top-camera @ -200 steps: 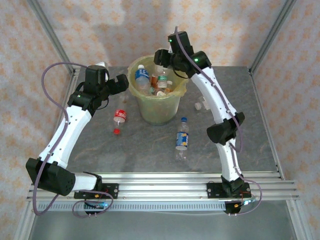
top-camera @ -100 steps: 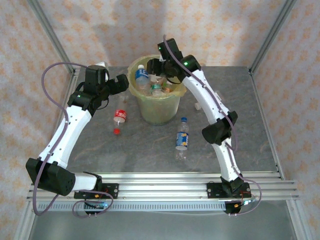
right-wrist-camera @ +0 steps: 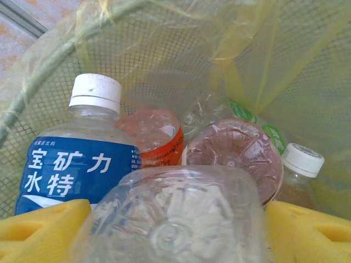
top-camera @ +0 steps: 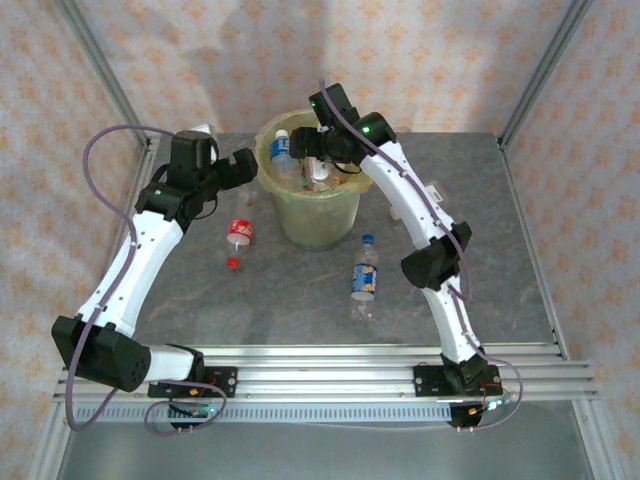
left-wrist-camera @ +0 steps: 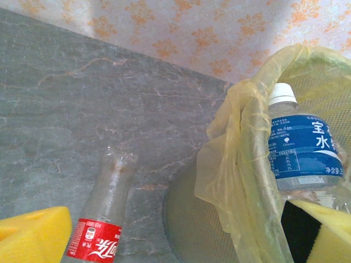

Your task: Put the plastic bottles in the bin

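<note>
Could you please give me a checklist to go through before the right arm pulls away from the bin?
1. Right gripper over the bin: ok; other bottles lie in the bin beneath it.
2. Clear bottle released: cannot tell; the yellow pads sit close at both its sides.
3. Left gripper open and empty: ok.
4. Red-labelled bottle ready for pickup: probably ok; it lies capped on the table beside the bin, near the left gripper.
5. Table cleared of bottles: not ok; that one and a blue-capped bottle lie outside the bin.
</note>
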You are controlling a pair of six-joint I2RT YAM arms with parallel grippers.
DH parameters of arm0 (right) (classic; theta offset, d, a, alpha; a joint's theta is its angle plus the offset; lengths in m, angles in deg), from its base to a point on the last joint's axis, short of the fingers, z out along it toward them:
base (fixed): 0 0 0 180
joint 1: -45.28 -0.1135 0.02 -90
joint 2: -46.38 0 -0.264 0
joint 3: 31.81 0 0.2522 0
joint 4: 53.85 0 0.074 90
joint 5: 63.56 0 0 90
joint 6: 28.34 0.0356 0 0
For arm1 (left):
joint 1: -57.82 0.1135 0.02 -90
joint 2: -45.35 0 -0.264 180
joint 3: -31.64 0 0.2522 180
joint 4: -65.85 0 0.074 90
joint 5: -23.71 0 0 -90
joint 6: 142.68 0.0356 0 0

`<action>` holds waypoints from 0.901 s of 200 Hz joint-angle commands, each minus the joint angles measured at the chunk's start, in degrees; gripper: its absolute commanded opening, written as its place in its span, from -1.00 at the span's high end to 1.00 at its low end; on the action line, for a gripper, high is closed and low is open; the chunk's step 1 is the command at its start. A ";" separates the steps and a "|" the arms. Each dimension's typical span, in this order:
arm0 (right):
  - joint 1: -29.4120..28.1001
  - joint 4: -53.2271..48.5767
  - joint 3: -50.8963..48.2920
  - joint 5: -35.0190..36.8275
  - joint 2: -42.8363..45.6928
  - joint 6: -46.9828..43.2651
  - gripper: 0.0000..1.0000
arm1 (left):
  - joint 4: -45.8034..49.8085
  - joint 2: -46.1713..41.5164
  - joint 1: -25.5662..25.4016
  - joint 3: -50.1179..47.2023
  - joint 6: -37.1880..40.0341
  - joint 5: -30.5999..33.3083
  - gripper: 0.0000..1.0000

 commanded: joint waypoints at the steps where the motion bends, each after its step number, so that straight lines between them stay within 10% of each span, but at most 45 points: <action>1: -0.33 -1.15 2.04 2.28 1.72 -0.96 -0.65 | -0.50 -0.55 0.24 -0.74 -0.34 0.22 -1.00; 180: -0.51 -4.47 0.53 12.49 3.73 -1.30 -0.28 | -0.55 -0.22 0.24 -0.87 -0.36 0.05 -1.00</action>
